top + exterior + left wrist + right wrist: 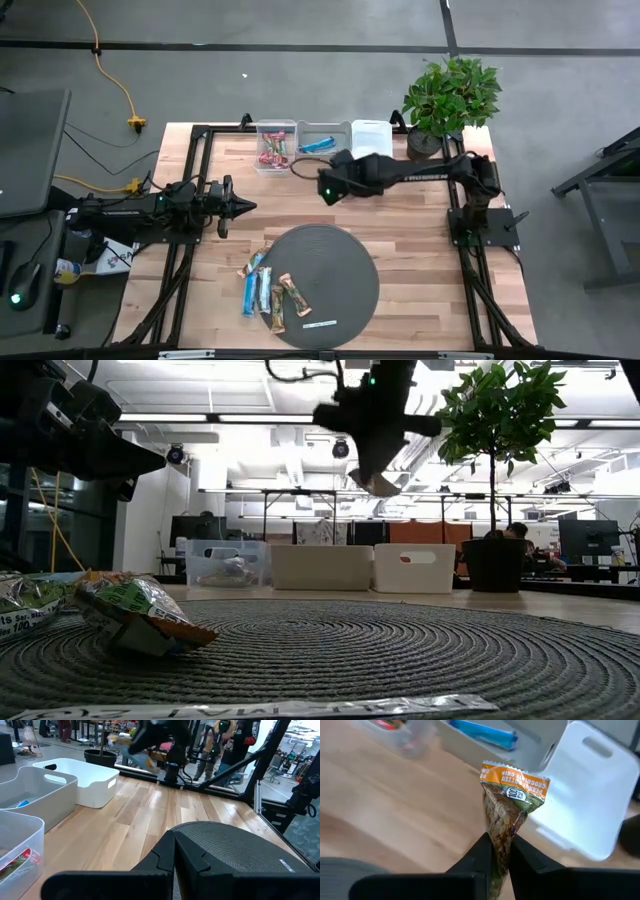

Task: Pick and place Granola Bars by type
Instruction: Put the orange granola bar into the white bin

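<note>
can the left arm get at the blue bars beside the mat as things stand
Probably yes. The left gripper hangs shut over bare table, idle, and the blue bars lie uncovered beside the mat on its own side. The right gripper holds a brown-orange bar by the bins.

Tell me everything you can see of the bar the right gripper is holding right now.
The bar has a shiny, crinkled foil wrapper: an orange band with white lettering along its crimped end, then a green patch and a brown granola picture below. The right gripper is shut on its lower part, fingers pinching both sides, so it sticks out past them, bent a little. It hangs above the table, touching nothing else, close to the bins at the table's far edge.
</note>
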`<state>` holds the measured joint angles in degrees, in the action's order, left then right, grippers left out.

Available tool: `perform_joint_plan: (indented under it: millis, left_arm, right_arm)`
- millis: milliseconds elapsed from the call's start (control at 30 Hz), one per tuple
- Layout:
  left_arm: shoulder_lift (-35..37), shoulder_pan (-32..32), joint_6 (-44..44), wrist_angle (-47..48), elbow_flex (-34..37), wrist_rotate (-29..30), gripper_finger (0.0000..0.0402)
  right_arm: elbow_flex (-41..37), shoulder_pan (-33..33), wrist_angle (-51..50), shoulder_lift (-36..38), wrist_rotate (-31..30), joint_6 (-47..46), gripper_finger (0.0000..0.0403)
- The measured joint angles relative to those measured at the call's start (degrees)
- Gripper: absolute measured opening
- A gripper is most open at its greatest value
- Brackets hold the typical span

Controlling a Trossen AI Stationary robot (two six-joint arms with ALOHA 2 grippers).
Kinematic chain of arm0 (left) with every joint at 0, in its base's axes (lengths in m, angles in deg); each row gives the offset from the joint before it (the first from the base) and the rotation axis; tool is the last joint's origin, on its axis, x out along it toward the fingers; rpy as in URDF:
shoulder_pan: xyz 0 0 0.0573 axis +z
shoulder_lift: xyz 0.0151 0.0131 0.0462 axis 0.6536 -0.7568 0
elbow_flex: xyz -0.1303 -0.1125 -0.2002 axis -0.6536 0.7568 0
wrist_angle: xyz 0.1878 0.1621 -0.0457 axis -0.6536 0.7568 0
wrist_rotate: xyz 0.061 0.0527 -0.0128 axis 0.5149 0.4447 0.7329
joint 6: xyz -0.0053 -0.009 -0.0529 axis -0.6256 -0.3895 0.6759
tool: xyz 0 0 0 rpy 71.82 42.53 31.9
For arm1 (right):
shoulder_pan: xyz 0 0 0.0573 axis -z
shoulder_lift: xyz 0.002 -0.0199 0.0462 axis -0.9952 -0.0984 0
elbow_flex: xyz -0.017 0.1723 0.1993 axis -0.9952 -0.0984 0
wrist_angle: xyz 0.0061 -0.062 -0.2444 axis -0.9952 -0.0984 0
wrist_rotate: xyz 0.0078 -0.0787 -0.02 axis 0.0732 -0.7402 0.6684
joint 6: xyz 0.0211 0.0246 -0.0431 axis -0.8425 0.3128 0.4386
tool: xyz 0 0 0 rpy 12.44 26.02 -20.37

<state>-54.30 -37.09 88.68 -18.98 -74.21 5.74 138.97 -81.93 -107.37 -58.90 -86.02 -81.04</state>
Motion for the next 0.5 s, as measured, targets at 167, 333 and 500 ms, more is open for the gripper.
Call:
perform_joint_plan:
  millis: [167,333,500]
  left_arm:
    - [0.00,0.00,-0.02,0.00,0.00,0.00,0.0000]
    - [0.00,0.00,-0.01,-0.01,0.00,0.00,0.0000]
    - [0.00,0.00,0.00,-0.02,0.00,0.00,0.0000]
  right_arm:
    - [0.00,5.24,0.00,-0.18,2.95,9.56,0.0033]
    - [0.00,10.55,0.54,-0.75,4.79,17.22,0.0035]
    - [0.00,15.67,1.32,-2.33,5.83,20.94,0.0035]
